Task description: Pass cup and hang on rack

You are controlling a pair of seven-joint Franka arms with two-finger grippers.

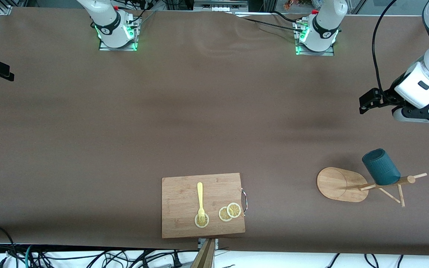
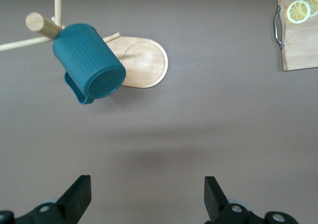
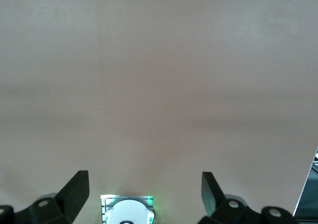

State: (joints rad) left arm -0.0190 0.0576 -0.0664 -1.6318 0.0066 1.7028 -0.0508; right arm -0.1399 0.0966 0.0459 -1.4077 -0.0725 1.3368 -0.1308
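The left gripper's (image 2: pixel 147 196) fingers (image 2: pixel 79 194) are spread apart and empty over bare tabletop (image 1: pixel 214 111) at the left arm's end. The cup (image 1: pixel 381 166) is hung on a peg of the rack (image 1: pixel 352 183), so the task appears finished. The right gripper's (image 3: pixel 144 194) fingers are likewise apart, the arm waiting.

The brown table (image 1: pixel 125 130) carries a wooden cutting board (image 1: pixel 184 193) and the rack (image 1: pixel 339 184), well apart.
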